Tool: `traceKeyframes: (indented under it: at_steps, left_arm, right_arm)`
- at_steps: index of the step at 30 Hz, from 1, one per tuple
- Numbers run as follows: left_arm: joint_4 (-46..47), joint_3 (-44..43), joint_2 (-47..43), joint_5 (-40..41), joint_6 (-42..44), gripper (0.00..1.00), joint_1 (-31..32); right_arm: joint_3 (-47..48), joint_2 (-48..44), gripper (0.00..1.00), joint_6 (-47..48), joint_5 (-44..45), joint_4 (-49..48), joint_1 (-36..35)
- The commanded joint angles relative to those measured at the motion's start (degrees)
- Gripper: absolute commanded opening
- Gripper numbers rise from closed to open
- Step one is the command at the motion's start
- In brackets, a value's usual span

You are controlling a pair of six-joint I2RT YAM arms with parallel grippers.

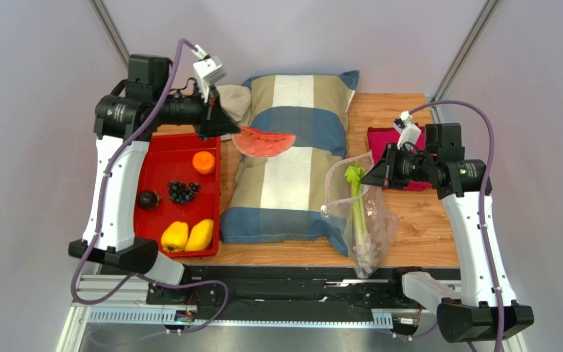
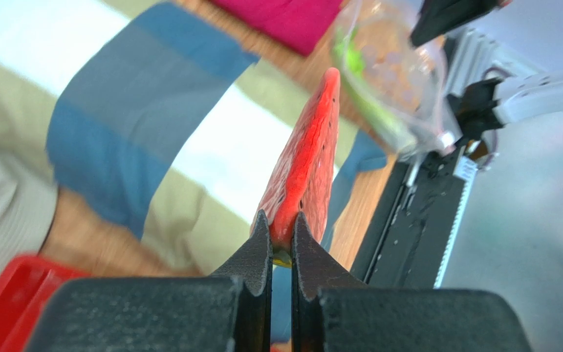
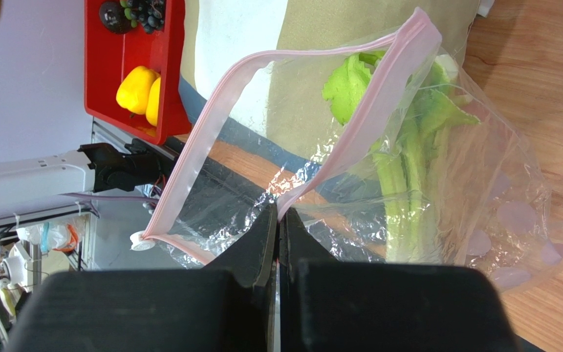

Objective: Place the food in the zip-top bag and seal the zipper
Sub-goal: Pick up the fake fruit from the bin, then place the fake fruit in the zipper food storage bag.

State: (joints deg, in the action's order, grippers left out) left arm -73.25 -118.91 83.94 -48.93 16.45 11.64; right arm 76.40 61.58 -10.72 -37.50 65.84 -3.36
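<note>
My left gripper (image 1: 227,130) (image 2: 282,220) is shut on a red watermelon slice (image 1: 264,140) (image 2: 308,158), held in the air over the striped pillow. My right gripper (image 1: 366,176) (image 3: 278,214) is shut on the pink zipper strip (image 3: 350,136) of the clear zip-top bag (image 1: 361,220) (image 3: 453,183), holding its mouth open. A green celery stalk (image 1: 358,213) (image 3: 402,183) lies inside the bag. An orange (image 1: 204,162), a dark grape cluster (image 1: 183,191), a dark round fruit (image 1: 148,198) and two yellow peppers (image 1: 187,235) (image 3: 139,92) sit in the red tray (image 1: 163,156).
A striped pillow (image 1: 292,165) covers the middle of the wooden table (image 1: 424,227). A magenta cloth (image 1: 389,139) lies behind the right arm. The black rail (image 1: 292,282) runs along the near edge.
</note>
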Motion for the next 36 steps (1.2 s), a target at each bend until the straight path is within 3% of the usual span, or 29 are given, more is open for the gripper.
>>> traceKeyframes:
  at_steps: [1, 6, 9, 17, 25, 28, 36]
  left_arm:
    - [2.5, -9.04, 5.87, -1.96, -12.47, 0.0, 6.98]
    - [4.78, -9.93, 8.51, -0.55, -15.56, 0.0, 16.9]
    - [5.84, -10.2, 10.71, -0.47, -18.72, 0.0, 19.29]
    - [4.79, -15.99, 18.36, 2.51, -22.07, 0.0, 24.13]
    - [4.43, -13.72, 20.91, 6.91, -26.11, 0.0, 27.47]
    - [6.01, -13.8, 21.09, 4.12, -28.75, 0.0, 27.91]
    - [4.0, -16.88, 25.3, 14.64, -37.53, 0.0, 32.39]
  right_arm:
    - [0.86, -2.52, 0.0, 2.11, 0.4, -0.89, -1.3]
    - [1.12, -3.83, 0.0, 2.2, -0.29, -1.33, -2.01]
    - [1.47, -4.89, 0.0, 2.11, -1.52, -1.94, -2.18]
    - [1.3, -6.74, 0.0, 1.32, -1.53, -3.35, -3.94]
    - [0.51, -8.23, 0.0, 0.26, -0.3, -5.29, -5.08]
    - [-0.28, -8.76, 0.0, -0.44, -0.04, -6.25, -5.61]
    - [0.06, -8.76, 0.0, -1.14, 0.4, -7.57, -6.14]
